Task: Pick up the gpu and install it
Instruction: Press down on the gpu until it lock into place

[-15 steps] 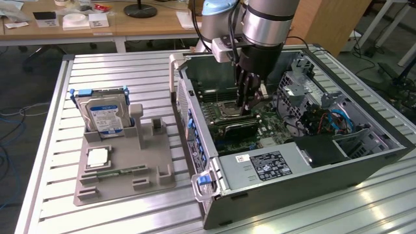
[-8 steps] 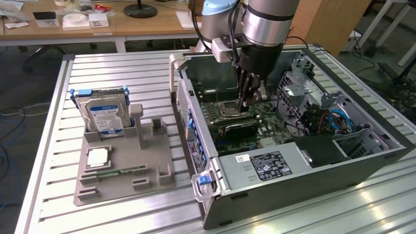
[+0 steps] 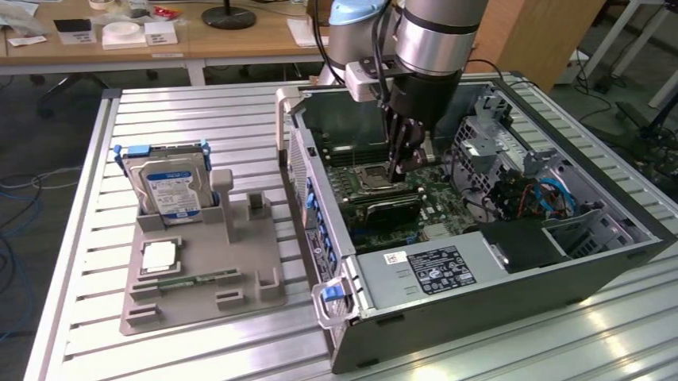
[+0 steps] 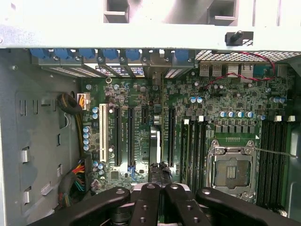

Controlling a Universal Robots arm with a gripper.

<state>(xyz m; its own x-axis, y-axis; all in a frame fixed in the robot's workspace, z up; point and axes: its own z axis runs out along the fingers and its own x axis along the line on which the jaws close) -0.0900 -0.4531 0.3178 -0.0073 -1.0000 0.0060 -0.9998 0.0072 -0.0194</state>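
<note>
The gpu (image 3: 388, 209) stands on edge as a dark card on the motherboard inside the open computer case (image 3: 317, 159). In the wrist view the gpu (image 4: 155, 141) shows edge-on as a thin strip in a slot, running toward the case's rear brackets. My gripper (image 3: 399, 173) hangs inside the case just above the card. Its black fingers (image 4: 149, 202) are pressed together, and the gripper (image 4: 160, 187) is shut over the card's upper edge with nothing between them. Whether the tips touch the card I cannot tell.
A grey parts tray (image 3: 202, 302) lies on the slatted table at the exterior view's left, holding an upright hard drive (image 3: 170, 189), a processor chip (image 3: 159, 254) and a green memory stick (image 3: 189, 279). The CPU socket (image 4: 233, 172), drive cages (image 3: 498, 151) and power supply (image 3: 434, 268) crowd the case.
</note>
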